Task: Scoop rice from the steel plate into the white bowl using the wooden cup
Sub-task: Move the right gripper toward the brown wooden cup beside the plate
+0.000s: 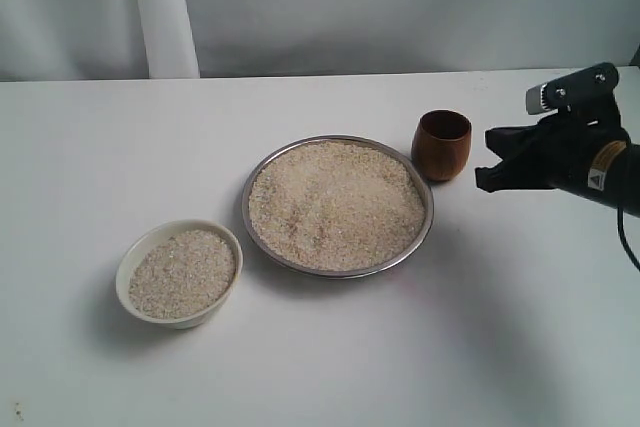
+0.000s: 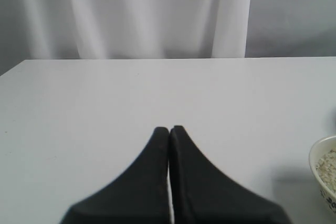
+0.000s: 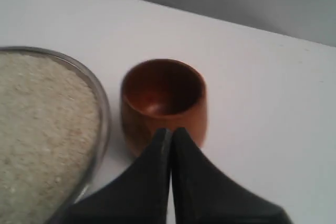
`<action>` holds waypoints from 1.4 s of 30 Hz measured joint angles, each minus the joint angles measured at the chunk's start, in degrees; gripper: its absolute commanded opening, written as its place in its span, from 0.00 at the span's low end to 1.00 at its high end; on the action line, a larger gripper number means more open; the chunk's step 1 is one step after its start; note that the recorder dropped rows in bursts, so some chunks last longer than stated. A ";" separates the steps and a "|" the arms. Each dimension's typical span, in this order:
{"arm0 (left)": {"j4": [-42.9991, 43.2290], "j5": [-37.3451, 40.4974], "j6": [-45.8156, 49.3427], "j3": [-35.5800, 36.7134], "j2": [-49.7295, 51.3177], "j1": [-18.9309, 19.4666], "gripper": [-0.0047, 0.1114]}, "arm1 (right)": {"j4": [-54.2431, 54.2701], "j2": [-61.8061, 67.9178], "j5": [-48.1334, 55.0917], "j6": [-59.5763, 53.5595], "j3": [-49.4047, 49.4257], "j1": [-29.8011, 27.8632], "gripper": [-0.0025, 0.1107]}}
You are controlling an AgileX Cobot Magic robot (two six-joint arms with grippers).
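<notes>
Pincer on my right (image 1: 484,176), pressed together and empty, hangs just right of the upright wooden cup (image 1: 441,145) beside the far-right rim of the steel plate (image 1: 430,209); I should spread it wide before clasping the cup's wall.

White bowl (image 2: 315,166) cut by edge; steel plate (image 3: 104,119) too; wooden cup (image 3: 163,95) base behind right hand (image 3: 170,130).

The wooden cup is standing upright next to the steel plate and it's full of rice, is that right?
Not quite. The wooden cup stands upright next to the steel plate, but it is empty, not full; the right wrist view looks into its bare inside.
</notes>
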 measured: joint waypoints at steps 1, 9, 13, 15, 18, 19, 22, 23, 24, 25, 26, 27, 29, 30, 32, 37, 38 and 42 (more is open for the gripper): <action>0.00 0.00 0.00 0.00 0.00 0.00 0.04 | -2.75 1.13 -2.92 2.48 0.00 -0.86 0.02; 0.00 0.00 0.00 0.00 0.00 0.00 0.04 | -8.25 8.87 -8.92 -1.63 0.00 -2.80 0.02; 0.00 0.00 0.00 0.00 0.00 0.00 0.04 | -3.64 10.19 -14.23 -8.75 0.00 -2.80 0.16; 0.00 0.00 0.00 0.00 0.00 0.00 0.04 | -3.05 10.19 -14.23 -9.39 0.00 -2.80 0.47; 0.00 0.00 0.00 0.00 0.00 0.00 0.04 | -3.05 10.19 -14.23 -9.39 0.00 -2.80 0.83; 0.00 0.00 0.00 0.00 0.00 0.00 0.04 | -3.05 10.19 -14.23 -9.39 0.00 -2.80 0.85; 0.00 0.00 0.00 0.00 0.00 0.00 0.04 | -2.65 10.19 -13.74 -9.29 0.00 -2.80 0.85; 0.00 0.00 0.00 0.00 0.00 0.00 0.04 | -2.55 10.19 -13.43 -9.29 0.00 -2.80 0.85; 0.00 0.00 0.00 0.00 0.00 0.00 0.04 | -2.55 10.19 -13.16 -9.29 0.00 -2.80 0.85; 0.00 0.00 0.00 0.00 0.00 0.00 0.04 | -2.55 10.19 -12.61 -9.29 0.00 -2.80 0.85; 0.00 0.00 0.00 0.00 0.00 0.00 0.04 | -2.55 10.19 -12.49 -9.29 0.00 -2.80 0.85; 0.00 0.00 0.00 0.00 0.00 0.00 0.04 | -2.43 10.19 -12.36 -9.29 0.00 -2.80 0.85; 0.00 0.00 0.00 0.00 0.00 0.00 0.04 | -2.19 10.19 -11.69 -9.01 -0.41 -2.80 0.85; 0.00 0.00 0.00 0.00 0.00 0.00 0.04 | -2.19 10.19 -11.06 -8.59 -0.84 -2.80 0.85; 0.00 0.00 0.00 0.00 0.00 0.00 0.04 | -2.15 10.19 -9.82 -7.51 -2.00 -2.80 0.85; 0.00 0.00 0.00 0.00 0.00 0.00 0.04 | -6.85 10.19 -8.90 -4.46 -4.50 -2.80 0.85; 0.00 0.00 0.00 0.00 0.00 0.00 0.04 | -8.22 10.19 -8.90 -3.65 -4.87 -2.80 0.85; 0.00 0.00 0.00 0.00 0.00 0.00 0.04 | -9.73 10.19 -8.90 -2.44 -5.47 -2.80 0.85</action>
